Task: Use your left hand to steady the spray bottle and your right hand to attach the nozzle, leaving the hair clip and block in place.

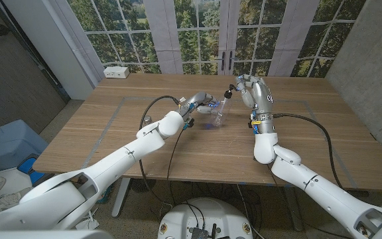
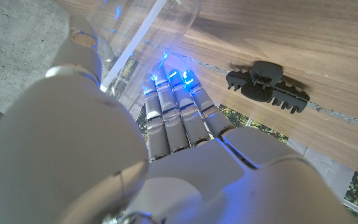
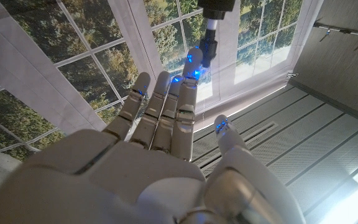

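Observation:
A clear spray bottle (image 1: pixel 217 114) stands tilted near the table's middle, and my left hand (image 1: pixel 197 106) grips it from the left. In the left wrist view the left hand (image 2: pixel 166 155) has its fingers against the bottle (image 2: pixel 148 25), and a white tube runs inside it. The black nozzle (image 1: pixel 230 88) sits above the bottle's neck. My right hand (image 1: pixel 254 93) is raised just right of it, fingers partly curled. In the right wrist view the right hand (image 3: pixel 166 143) has a fingertip beside the nozzle (image 3: pixel 209 40), thumb well away. A black hair clip (image 2: pixel 267 87) lies on the wood by the bottle.
A white socket box (image 1: pixel 117 72) sits at the table's far left corner. Grey tape lines (image 1: pixel 121 109) mark the tabletop. A black cable (image 1: pixel 310 123) trails from my right arm across the table. A blue bin (image 1: pixel 5 146) stands on the floor to the left.

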Motion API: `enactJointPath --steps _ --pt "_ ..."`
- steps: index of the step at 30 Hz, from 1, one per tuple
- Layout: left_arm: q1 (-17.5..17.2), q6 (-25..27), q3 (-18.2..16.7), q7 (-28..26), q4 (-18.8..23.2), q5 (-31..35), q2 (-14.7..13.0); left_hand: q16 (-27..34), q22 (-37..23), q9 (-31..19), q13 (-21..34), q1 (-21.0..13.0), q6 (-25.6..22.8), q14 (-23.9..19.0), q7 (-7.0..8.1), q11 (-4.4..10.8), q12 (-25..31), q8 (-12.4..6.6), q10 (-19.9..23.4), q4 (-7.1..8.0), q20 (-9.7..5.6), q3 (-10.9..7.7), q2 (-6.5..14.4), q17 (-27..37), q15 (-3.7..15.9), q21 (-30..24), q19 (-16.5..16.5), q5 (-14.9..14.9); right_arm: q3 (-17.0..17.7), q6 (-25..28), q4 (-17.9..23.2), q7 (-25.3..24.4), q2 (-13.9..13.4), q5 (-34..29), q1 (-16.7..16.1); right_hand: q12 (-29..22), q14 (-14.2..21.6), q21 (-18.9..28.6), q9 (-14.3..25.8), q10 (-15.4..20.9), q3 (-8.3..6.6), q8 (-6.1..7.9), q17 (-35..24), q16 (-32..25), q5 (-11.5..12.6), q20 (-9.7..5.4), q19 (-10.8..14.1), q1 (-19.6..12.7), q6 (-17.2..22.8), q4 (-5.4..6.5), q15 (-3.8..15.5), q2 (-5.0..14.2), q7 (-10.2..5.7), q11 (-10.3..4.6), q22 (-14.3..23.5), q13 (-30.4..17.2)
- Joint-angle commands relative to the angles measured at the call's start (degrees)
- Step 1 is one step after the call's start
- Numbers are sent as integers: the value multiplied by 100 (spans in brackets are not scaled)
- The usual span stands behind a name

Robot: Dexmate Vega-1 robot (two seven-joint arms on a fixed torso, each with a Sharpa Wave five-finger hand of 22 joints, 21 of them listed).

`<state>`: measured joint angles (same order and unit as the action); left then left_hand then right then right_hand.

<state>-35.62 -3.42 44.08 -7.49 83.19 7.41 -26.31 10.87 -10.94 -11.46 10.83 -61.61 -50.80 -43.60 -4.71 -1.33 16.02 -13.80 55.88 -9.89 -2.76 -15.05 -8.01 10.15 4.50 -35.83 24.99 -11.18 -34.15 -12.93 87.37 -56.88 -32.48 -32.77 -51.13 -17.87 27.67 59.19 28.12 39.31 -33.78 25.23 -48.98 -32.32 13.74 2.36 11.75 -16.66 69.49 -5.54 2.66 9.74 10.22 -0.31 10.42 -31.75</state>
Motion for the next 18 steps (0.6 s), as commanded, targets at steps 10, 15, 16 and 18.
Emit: enactJointPath --steps 10,15,16,18 --pt "76 102 42 -43 -62 39 62 13 8 -431 440 -1403 -1243 -62 579 922 75 -58 1113 8 -146 -58 1416 22 919 -54 5 -40 -165 -581 -157 673 -186 -51 263 73 -146 17 229 -116 -70 141 -4 90 11 -109 -34 -23 -132 27 345 41 -87 -82 2 -23" --pt "128 49 63 -9 -148 24 87 15 8 -429 442 -1407 -1249 -72 574 923 76 -56 1111 5 -152 -57 1409 22 920 -58 5 -42 -130 -315 13 919 -192 -61 244 143 -283 -2 348 -294 -103 153 -13 134 -1 -138 -91 -34 -345 46 378 65 -209 -123 1 -39" --pt "136 51 69 -7 -158 30 90 15 8 -428 444 -1408 -1247 -74 574 924 77 -55 1110 5 -150 -57 1409 22 920 -59 5 -42 -125 -285 39 990 -198 -35 247 182 -344 -9 363 -385 -131 131 -12 160 1 -154 -115 -60 -446 25 405 59 -278 -158 1 -38" --pt "149 31 71 10 -193 11 98 16 9 -427 449 -1410 -1246 -78 576 922 79 -52 1111 5 -153 -58 1410 23 921 -61 4 -43 -89 -123 158 1212 -199 83 217 248 -498 -34 409 -558 -128 87 -27 209 -15 -177 -197 -45 -667 43 422 46 -356 -152 3 -49"
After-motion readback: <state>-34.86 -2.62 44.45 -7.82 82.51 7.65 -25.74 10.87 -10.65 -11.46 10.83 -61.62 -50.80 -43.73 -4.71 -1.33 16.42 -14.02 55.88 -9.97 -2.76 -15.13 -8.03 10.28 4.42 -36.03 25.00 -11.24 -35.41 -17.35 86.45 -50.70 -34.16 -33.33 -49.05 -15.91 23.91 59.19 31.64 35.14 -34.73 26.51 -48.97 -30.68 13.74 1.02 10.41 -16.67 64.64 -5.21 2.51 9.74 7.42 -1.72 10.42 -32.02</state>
